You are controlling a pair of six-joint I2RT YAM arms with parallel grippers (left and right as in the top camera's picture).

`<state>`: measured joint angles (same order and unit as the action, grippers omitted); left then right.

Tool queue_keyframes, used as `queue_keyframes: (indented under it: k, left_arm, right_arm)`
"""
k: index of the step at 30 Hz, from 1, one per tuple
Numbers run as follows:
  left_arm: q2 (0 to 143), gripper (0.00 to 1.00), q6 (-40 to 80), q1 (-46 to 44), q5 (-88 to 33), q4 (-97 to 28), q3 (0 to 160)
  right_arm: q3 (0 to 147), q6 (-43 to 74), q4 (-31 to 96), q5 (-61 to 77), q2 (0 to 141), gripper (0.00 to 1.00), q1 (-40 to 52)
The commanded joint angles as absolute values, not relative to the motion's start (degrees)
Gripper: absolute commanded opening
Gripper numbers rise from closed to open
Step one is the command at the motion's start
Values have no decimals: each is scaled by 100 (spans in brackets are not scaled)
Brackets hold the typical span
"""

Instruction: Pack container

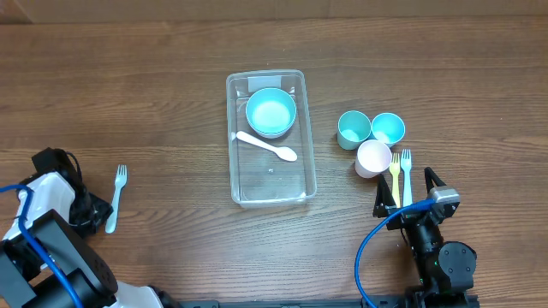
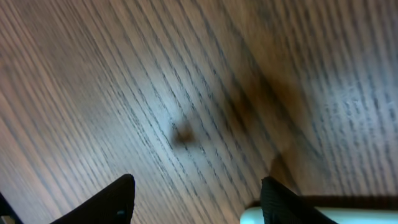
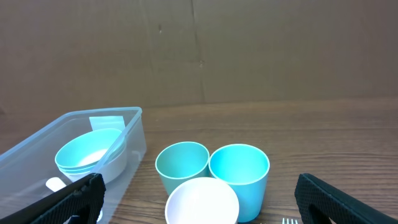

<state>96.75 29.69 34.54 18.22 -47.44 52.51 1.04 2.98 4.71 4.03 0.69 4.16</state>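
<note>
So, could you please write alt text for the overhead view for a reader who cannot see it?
A clear container sits centred on a wooden table, holding a light-blue bowl and a white spoon. To its right stand three cups beside two forks, with the open right gripper near them; another fork lies by the left arm.

Three cups and the container in front of the right gripper's (image 3: 199, 186) wide-spread fingers (image 3: 74, 198).
The clear container (image 3: 134, 130) sits in the middle of the table (image 3: 329, 137), holding stacked light-blue bowls (image 3: 87, 152); a teal cup (image 3: 181, 163), blue cup (image 3: 239, 168) and white cup (image 3: 202, 202) cluster together just beside it.
</note>
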Motion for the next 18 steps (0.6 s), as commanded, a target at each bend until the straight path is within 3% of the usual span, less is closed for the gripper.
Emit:
queue_keyframes:
  k: [1,7,18]
  left_arm:
    - [9623,64,2998,3485,1638,-4639,5135]
    - [9623,59,2600,3485,580,-4644,5137]
    - [9620,54,2523,3470,268,-4644,5137]
  right_arm:
    - [45,281,443,353,16,100,399]
    - [45,281,440,353,16,100,399]
    - [45,281,440,353,16,100,399]
